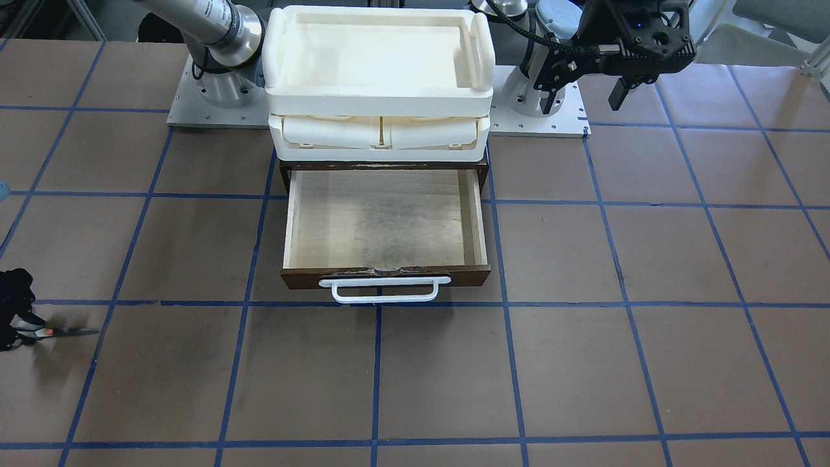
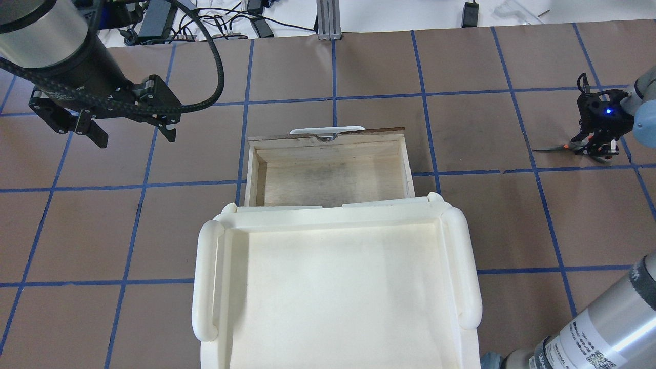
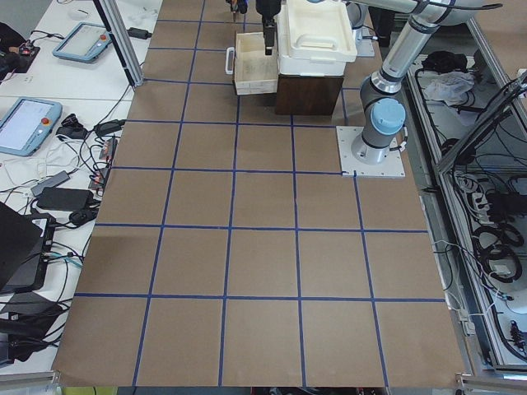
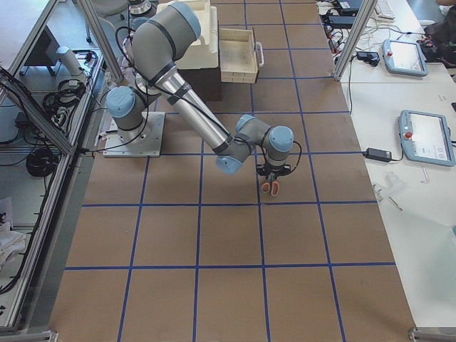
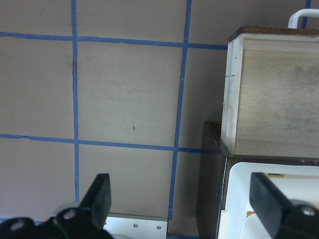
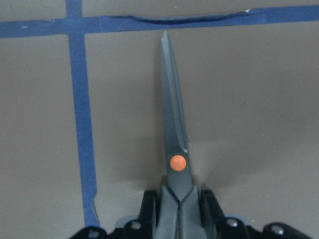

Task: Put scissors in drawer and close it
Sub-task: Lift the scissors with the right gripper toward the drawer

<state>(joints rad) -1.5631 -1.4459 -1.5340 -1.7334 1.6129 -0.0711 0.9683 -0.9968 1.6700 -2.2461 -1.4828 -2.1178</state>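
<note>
The scissors [image 6: 172,124] are at the table's far right end in the overhead view [image 2: 556,149], with dark grey blades and an orange pivot dot. My right gripper [image 6: 179,208] is closing on them just behind the pivot, blades pointing away from the wrist. It shows at the far left of the front-facing view [image 1: 23,324]. I cannot tell whether the scissors rest on the table or hang just above it. The dark-fronted drawer [image 1: 389,277] is pulled fully out and its pale interior is empty. Its white handle [image 1: 384,290] faces away from me. My left gripper [image 2: 133,134] hangs open and empty, left of the drawer.
A cream-white plastic tray unit [image 2: 333,220] sits on the dark cabinet behind the drawer. Both arm base plates [image 1: 214,97] flank the cabinet. Brown table paper with blue tape lines [image 1: 376,363] spans the area between the scissors and the drawer.
</note>
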